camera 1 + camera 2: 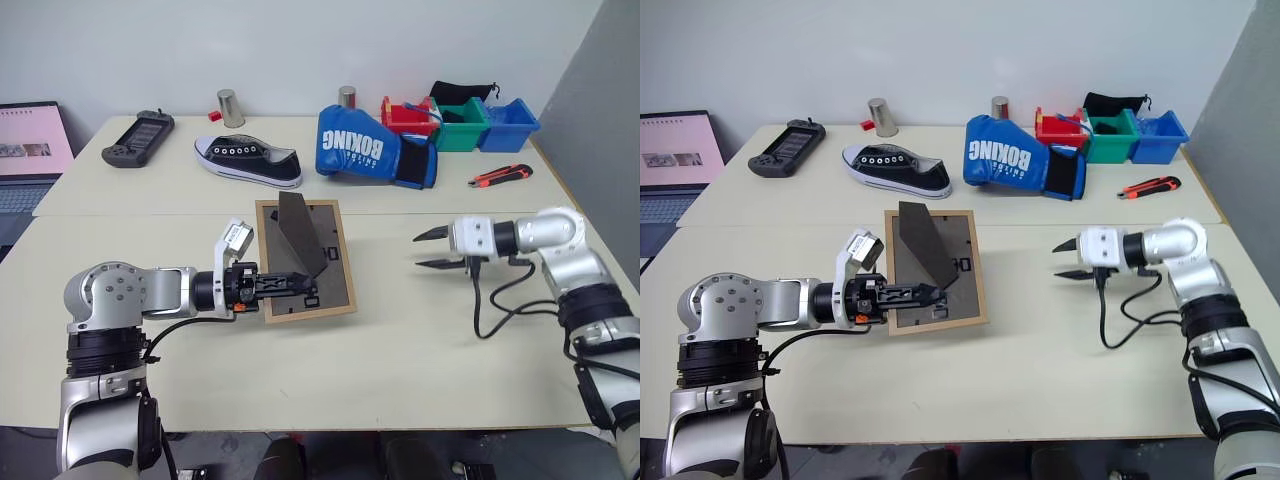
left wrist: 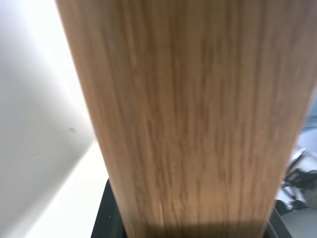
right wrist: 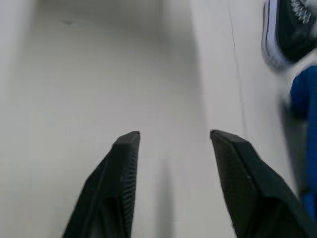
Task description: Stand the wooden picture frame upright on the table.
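Frame: wooden picture frame [image 1: 322, 290] is held face down above mid-table [image 1: 420, 350], prop leg [image 1: 300, 233] raised; light, stiff, probably fragile-fronted; best pinched by its rim.
Left gripper [image 1: 298, 286]: clamped on frame's near-left edge.
Right gripper [image 1: 432, 249]: jaws apart, empty, well right.
Bins [image 1: 462, 123]: red, green, blue at far edge; contents unclear.

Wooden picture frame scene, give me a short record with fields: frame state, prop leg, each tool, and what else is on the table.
frame: small light-wood picture frame held back-up above the pale cream table, not yet upright
prop leg: dark grey leg swung up off the back board
left tool: shut on the frame's near left edge
right tool: open, holding nothing, apart from the frame on its right
far side: black-and-white sneaker, blue boxing glove, black game controller, red utility knife, red, green and blue bins
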Controlling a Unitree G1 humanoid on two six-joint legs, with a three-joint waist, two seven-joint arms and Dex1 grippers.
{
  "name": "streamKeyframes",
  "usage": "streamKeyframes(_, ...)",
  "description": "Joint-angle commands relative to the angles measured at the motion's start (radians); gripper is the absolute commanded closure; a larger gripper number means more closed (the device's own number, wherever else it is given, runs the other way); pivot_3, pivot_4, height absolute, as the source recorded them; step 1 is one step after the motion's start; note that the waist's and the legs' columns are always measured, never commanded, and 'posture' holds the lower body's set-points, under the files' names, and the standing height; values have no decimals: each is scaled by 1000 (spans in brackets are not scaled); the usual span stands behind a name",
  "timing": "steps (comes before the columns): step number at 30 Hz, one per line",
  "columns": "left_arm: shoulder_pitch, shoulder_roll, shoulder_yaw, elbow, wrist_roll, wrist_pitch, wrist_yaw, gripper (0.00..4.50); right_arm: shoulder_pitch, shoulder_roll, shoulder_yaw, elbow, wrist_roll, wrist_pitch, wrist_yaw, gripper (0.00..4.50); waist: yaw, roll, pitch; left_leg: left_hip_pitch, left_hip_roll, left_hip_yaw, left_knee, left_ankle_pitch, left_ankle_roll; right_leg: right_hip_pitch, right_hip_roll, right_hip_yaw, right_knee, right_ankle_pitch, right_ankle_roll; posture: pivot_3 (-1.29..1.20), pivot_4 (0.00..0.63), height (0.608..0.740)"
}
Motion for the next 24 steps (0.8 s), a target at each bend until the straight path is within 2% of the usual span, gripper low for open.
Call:
streamKeyframes(1,-40,4,-1,43,-192,4,87,3192,-55,36,-42,59,-129,-354,-228,1161,1,0,0,0,0,-1,1,0,0,1,0,-1,0,0,0,0,150,740)
streamKeyframes(6,-12,32,-56,46,-360,4,197,3192,-128,79,-40,137,-261,-537,-423,30,5,0,0,0,0,-2,3,0,-1,1,0,-1,1,0,0,0,150,740)
streamKeyframes(11,-6,36,-79,48,-457,4,287,3192,-171,110,-38,163,-446,-651,-590,7,8,0,0,0,-1,-4,3,1,-1,2,0,-1,1,0,0,0,150,740)
streamKeyframes(19,-4,56,-129,69,-611,-53,409,3192,-224,121,-49,134,-767,-708,-926,7,7,0,0,0,-2,-5,5,2,-2,2,0,-1,2,0,0,0,150,740)
streamKeyframes(24,15,79,-177,53,-713,-110,473,3192,-226,144,-14,73,-898,-739,-1101,7,6,0,0,0,-2,-5,5,2,-2,2,0,-1,2,0,0,0,150,740)
